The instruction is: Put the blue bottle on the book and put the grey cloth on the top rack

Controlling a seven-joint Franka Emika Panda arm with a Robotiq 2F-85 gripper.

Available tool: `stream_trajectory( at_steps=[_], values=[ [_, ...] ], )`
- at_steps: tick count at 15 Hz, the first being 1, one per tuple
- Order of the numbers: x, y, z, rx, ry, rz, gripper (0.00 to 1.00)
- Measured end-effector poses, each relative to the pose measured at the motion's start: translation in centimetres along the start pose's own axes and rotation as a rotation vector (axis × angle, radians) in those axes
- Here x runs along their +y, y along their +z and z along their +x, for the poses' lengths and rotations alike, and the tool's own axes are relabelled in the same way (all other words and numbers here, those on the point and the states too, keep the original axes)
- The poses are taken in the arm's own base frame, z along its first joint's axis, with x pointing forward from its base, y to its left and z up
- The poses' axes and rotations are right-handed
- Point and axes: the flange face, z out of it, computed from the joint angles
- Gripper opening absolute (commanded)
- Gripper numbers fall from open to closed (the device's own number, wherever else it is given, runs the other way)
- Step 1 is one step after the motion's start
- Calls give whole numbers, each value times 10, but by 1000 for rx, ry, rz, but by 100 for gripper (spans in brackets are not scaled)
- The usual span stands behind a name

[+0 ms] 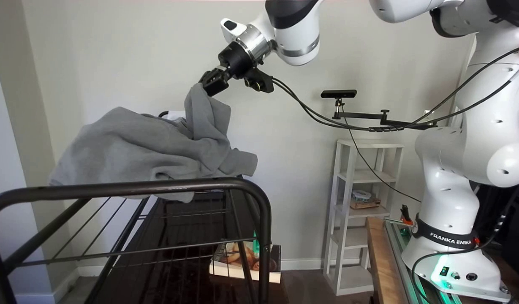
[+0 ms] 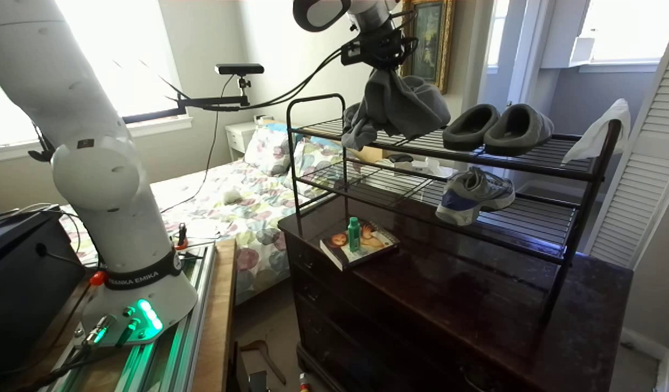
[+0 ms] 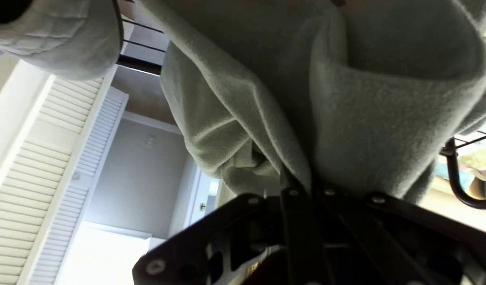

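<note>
Exterior view, slippers (image 2: 497,135) on top rack (image 2: 554,149), seemingly apart from grey cloth (image 2: 399,106)

2 exterior views: share top rack (image 2: 429,142) | wrist: close to grey cloth (image 3: 385,126)

Two slippers (image 2: 518,142), two rack tiers (image 2: 558,154) — one grey cloth (image 1: 137,145), one green bottle (image 2: 354,235), one book (image 2: 373,246)
</note>
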Motion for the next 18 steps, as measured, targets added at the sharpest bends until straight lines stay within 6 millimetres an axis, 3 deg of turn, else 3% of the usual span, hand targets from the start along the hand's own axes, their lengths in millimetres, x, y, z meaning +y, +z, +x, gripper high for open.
stream_trajectory(
  at_steps=[1,2,7,10,13,18],
  values=[
    [0,8,1,10,2,16,1],
    [1,16,-1,12,7,28,19],
    [12,51,-15,-25,32,46,55],
    [20,59,-18,-35,42,42,76],
    [22,54,-13,-19,45,36,96],
    [18,25,4,28,66,48,100]
  ],
)
